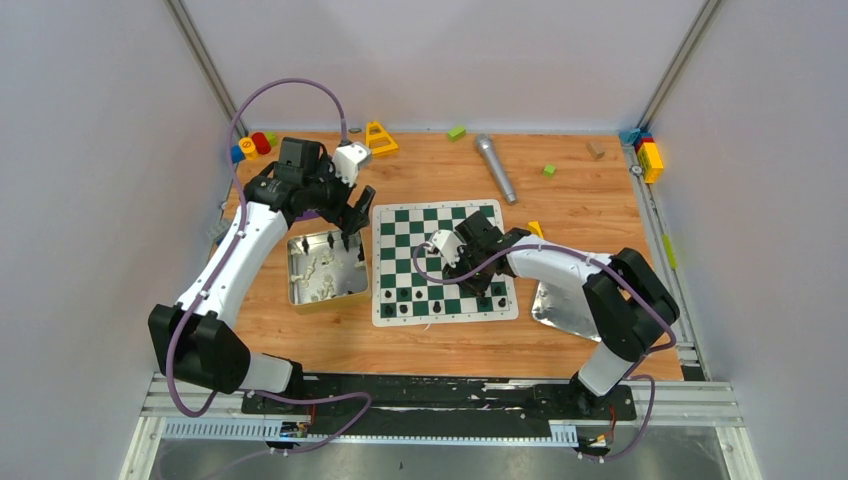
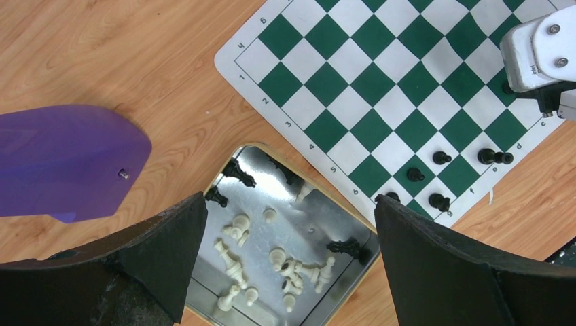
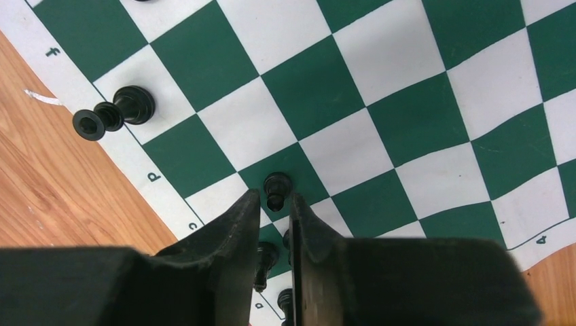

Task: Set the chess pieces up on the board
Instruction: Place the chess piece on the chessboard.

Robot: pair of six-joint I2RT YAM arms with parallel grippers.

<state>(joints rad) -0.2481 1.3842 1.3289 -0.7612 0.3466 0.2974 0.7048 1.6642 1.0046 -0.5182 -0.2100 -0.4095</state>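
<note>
Arms: two, left arm (image 1: 225,270) and right arm (image 1: 560,265), bolted to one metal rail (image 1: 450,405) at the near edge. Left end effector (image 1: 353,232): fingers spread wide, gripping nothing, hanging over one tin tray (image 2: 319,221) just left of the board (image 1: 445,225). Tray contents: loose chess pieces (image 2: 234,231), about a dozen cream and four black. Right end effector (image 3: 276,198): fingers nearly together, one black pawn (image 3: 275,183) upright at the tips on a green square; whether they pinch it cannot be told. Board: one, flat mid-worktop, with some seven black pieces on its near rows, all upright. Second tray (image 1: 555,305): shiny, right of the board, partly under the right arm. Farther back: one grey microphone (image 1: 495,168), one yellow triangular block (image 1: 380,137), two green blocks (image 1: 456,131), one brown block (image 1: 596,150), and a coloured block cluster in each far corner. Worktop (image 1: 580,200): wood grain. Walls (image 1: 450,60): pale, plain, on three sides.
</note>
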